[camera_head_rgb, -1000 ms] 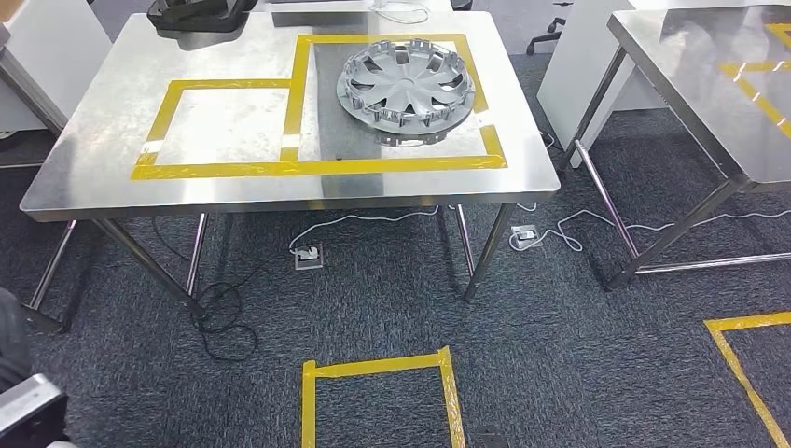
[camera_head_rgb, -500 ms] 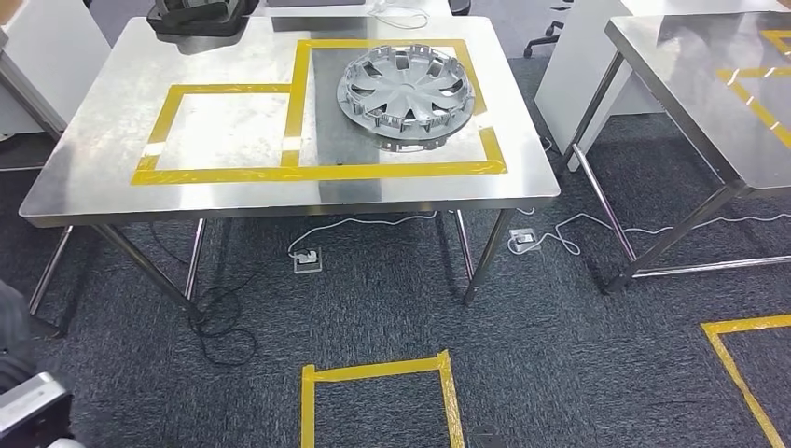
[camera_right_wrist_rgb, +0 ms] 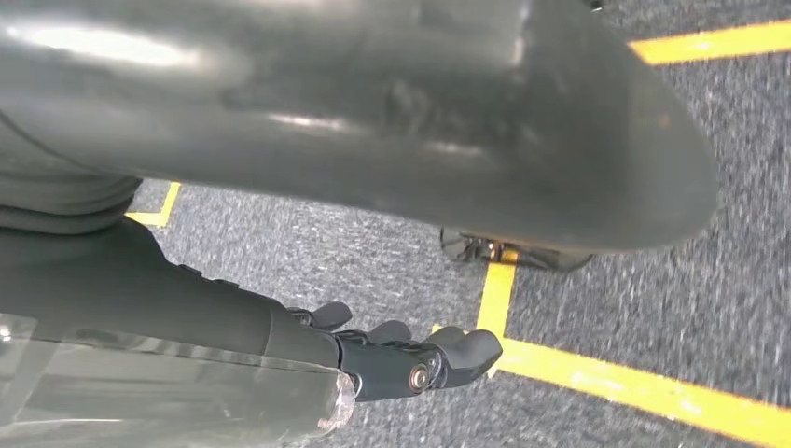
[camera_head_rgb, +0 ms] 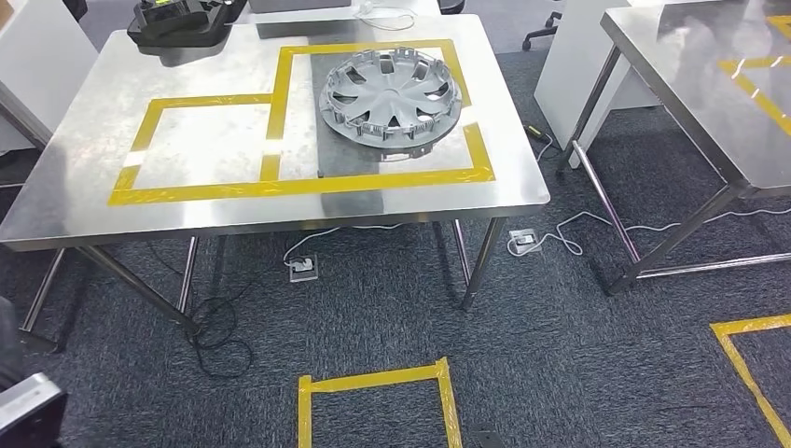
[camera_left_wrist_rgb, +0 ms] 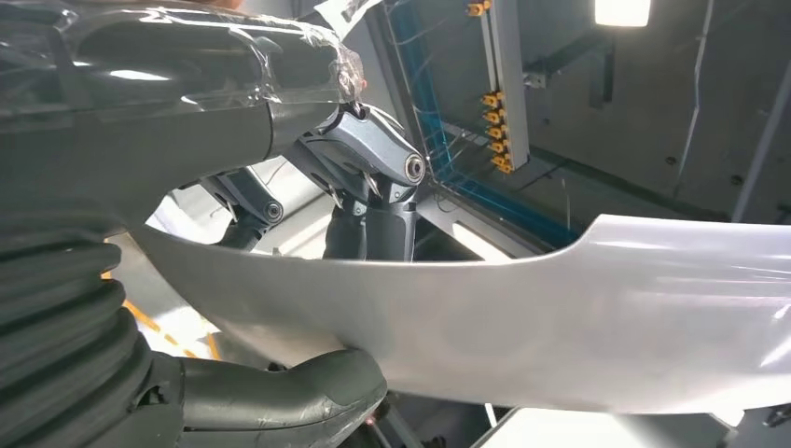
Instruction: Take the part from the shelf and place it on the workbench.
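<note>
In the left wrist view my left hand (camera_left_wrist_rgb: pixel 280 280) grips a smooth, curved silver-white part (camera_left_wrist_rgb: pixel 578 317); the thick thumb (camera_left_wrist_rgb: pixel 298 401) presses one face and the darker fingers (camera_left_wrist_rgb: pixel 364 159) reach over the other. The steel workbench (camera_head_rgb: pixel 84 201) stands ahead in the head view, marked with yellow tape rectangles (camera_head_rgb: pixel 201 191). A silver hubcap (camera_head_rgb: pixel 390 93) lies inside the right-hand rectangle. My right hand (camera_right_wrist_rgb: pixel 410 359) hangs over the dark carpet with its fingers loosely apart and nothing in them.
A black device (camera_head_rgb: pixel 177 21) sits at the workbench's far left corner. A second steel table (camera_head_rgb: pixel 690 65) stands to the right. Cables (camera_head_rgb: pixel 219 345) and a floor socket (camera_head_rgb: pixel 300 268) lie under the workbench. A yellow tape square (camera_head_rgb: pixel 373 383) marks the carpet in front.
The whole head view has shifted: the workbench now sits further left and a little lower, so the camera has moved. The hubcap keeps its place on the bench.
</note>
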Robot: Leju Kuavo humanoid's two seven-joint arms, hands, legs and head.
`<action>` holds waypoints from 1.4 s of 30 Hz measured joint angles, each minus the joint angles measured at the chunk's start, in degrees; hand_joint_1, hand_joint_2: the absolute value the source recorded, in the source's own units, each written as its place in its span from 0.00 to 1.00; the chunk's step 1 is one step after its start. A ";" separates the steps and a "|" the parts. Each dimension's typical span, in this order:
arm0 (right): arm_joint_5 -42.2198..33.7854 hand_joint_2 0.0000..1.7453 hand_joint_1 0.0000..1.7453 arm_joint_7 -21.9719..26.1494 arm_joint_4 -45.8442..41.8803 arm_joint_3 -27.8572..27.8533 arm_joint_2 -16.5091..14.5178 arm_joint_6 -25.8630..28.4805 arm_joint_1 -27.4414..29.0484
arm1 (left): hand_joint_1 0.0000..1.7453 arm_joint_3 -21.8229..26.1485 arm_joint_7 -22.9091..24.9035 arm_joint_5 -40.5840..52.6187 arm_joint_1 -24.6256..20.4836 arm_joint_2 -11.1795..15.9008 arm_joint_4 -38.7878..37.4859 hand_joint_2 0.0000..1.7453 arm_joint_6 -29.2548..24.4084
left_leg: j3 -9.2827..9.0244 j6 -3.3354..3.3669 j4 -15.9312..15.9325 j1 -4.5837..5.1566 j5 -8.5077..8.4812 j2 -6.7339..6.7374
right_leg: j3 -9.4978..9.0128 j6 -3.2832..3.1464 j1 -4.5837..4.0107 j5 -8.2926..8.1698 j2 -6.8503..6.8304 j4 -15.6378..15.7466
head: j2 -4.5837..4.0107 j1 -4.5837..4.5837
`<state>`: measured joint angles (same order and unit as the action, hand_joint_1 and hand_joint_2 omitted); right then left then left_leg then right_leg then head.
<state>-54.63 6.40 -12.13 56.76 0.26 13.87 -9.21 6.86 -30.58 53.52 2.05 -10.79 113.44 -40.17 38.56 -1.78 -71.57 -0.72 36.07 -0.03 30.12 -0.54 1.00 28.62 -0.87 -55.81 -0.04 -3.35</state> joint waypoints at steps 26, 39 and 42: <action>0.05 0.00 0.00 -0.44 0.04 0.02 0.54 -0.11 0.25 | 1.00 0.04 -0.42 1.85 0.45 0.67 1.65 1.00 0.01 | -10.22 2.62 12.70 0.97 -5.00 -0.56 | 1.22 -3.74 -2.92 -2.36 0.99 1.31 | 0.00 -0.96; 0.16 0.00 0.00 -0.39 0.01 0.01 0.05 -0.30 0.04 | 1.00 0.03 -0.10 1.40 0.83 0.86 0.93 1.00 0.06 | -3.95 -1.57 11.23 -2.58 -6.55 1.70 | -4.43 3.62 2.47 2.94 1.08 0.15 | 0.00 0.79; 0.24 0.00 0.00 -0.42 -0.02 0.02 -0.13 -0.32 0.09 | 1.00 0.03 0.25 1.34 0.67 0.91 0.79 1.00 0.07 | -4.66 0.43 11.15 -2.29 -6.87 0.93 | -4.14 3.99 2.44 3.73 0.58 -1.22 | 0.00 -0.42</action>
<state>-54.40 5.99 -12.15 56.78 0.13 13.56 -9.12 6.90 -30.33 54.86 2.72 -9.87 114.23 -40.11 33.89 -1.34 -60.43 -3.01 29.20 0.90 25.98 3.45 3.45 32.35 -0.29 -57.04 -0.04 -3.77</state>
